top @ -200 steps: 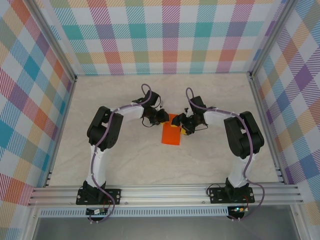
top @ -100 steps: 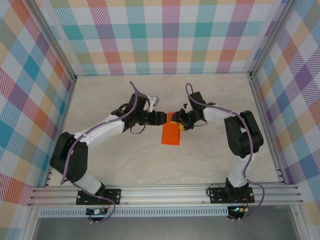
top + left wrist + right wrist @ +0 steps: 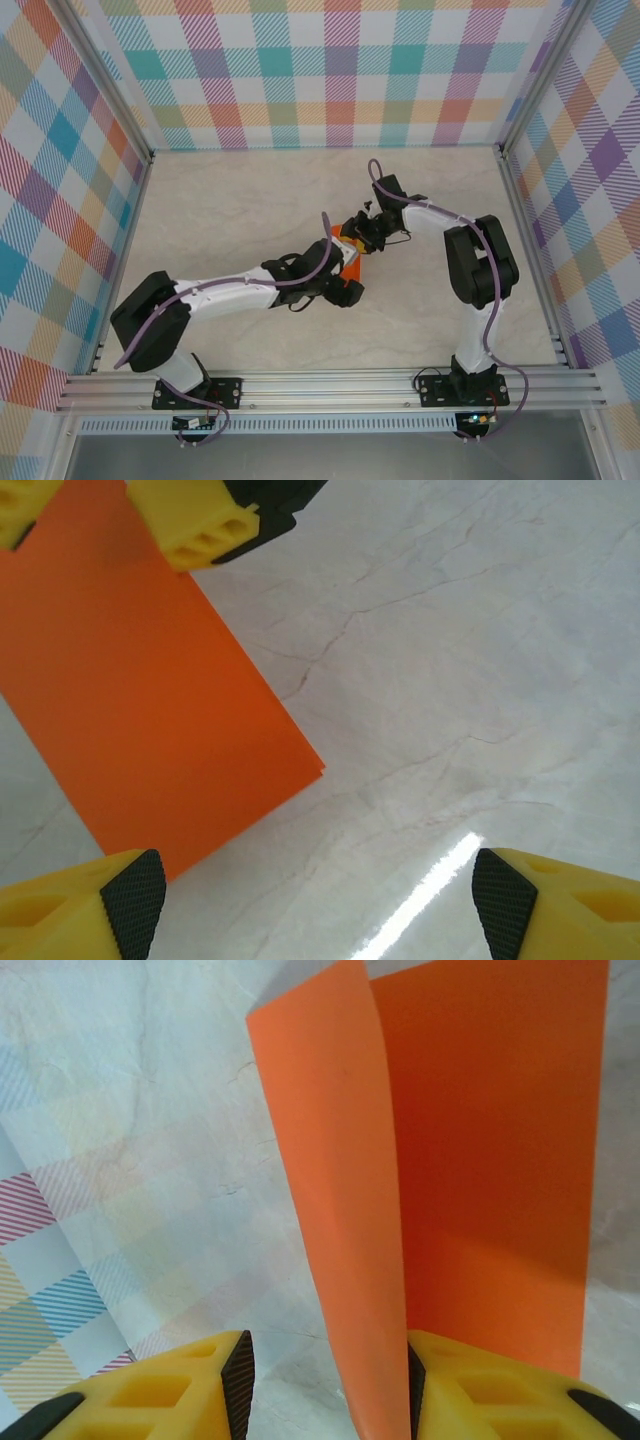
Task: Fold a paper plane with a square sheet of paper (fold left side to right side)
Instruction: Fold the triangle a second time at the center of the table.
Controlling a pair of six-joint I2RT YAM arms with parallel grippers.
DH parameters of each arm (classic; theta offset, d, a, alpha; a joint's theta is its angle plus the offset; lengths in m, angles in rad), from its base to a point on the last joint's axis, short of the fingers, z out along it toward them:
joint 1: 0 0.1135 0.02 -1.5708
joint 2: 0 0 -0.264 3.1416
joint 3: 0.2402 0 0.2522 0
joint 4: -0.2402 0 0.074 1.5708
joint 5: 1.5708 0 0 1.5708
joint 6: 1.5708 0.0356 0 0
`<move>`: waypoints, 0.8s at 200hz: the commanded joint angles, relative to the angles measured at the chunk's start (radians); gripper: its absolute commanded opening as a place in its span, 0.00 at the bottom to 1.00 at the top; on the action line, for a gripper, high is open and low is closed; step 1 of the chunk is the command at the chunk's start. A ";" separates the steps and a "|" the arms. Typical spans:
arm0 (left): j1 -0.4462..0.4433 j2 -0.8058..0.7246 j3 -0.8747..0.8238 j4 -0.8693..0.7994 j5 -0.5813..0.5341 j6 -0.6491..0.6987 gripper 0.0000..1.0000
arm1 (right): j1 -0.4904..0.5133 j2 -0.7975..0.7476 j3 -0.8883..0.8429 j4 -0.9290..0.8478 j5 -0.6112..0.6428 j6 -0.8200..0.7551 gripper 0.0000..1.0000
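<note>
The square sheet of paper (image 3: 150, 700), folded to a bright orange rectangle, is laid on the table (image 3: 480, 630) beneath the left gripper (image 3: 318, 900), whose jaws are spread wide. A raised layer is bracketed by the right gripper (image 3: 325, 1385), its jaws part-open, touched on one side only

Marbled tabletop (image 3: 250, 200), pastel plaid walls (image 3: 340, 70)

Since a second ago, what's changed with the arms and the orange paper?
The left claw opened and swung from the far-left edge of the folded orange paper back to its near end, the arm now stretched out. The right claw narrowed around the paper's lifted edge at the far end. The paper itself looks unmoved.
</note>
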 commanded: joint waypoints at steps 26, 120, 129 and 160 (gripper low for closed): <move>-0.069 0.154 0.161 -0.074 -0.235 0.116 0.85 | -0.005 0.011 0.032 -0.042 -0.017 -0.010 0.42; -0.135 0.322 0.275 -0.181 -0.442 0.165 0.77 | -0.006 0.007 0.028 -0.046 -0.025 -0.008 0.42; -0.135 0.321 0.274 -0.182 -0.448 0.162 0.74 | -0.005 0.008 0.029 -0.049 -0.024 -0.010 0.42; -0.135 0.296 0.252 -0.172 -0.482 0.166 0.56 | -0.005 0.011 0.032 -0.056 -0.020 -0.017 0.41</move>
